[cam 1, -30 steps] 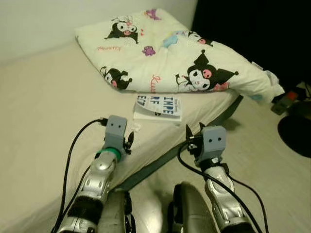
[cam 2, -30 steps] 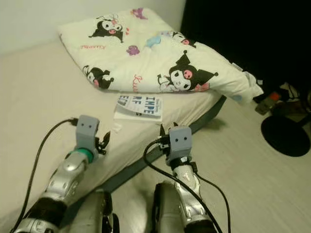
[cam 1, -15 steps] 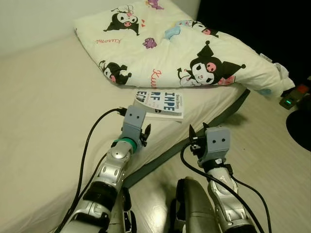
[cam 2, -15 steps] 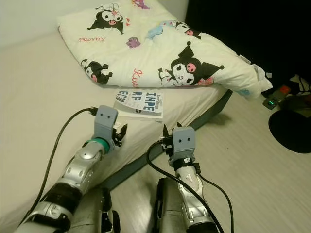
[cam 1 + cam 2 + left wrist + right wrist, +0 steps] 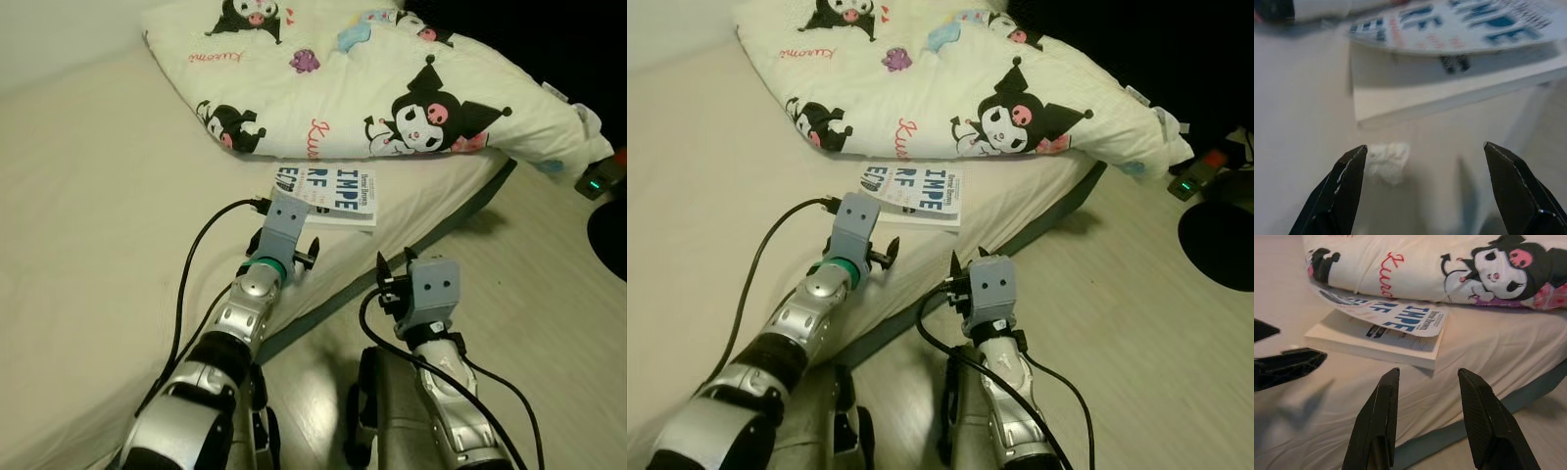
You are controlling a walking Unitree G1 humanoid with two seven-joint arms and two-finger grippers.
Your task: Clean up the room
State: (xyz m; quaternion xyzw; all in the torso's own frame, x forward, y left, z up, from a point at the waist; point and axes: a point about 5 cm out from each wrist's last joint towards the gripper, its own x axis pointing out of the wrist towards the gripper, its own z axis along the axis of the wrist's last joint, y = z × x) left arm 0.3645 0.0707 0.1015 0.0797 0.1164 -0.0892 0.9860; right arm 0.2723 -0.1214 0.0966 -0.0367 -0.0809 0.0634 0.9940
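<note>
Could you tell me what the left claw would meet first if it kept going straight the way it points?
Probably the small white scrap on the bed, just ahead of the open left claw toward one finger; the book lies beyond it. Depth is uncertain.

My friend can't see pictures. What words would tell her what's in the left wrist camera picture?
The left gripper hangs open just above a beige bed sheet, with a small white crumpled scrap lying by one of its black fingers. Just beyond the scrap lies a book with big blue letters on its cover.
</note>
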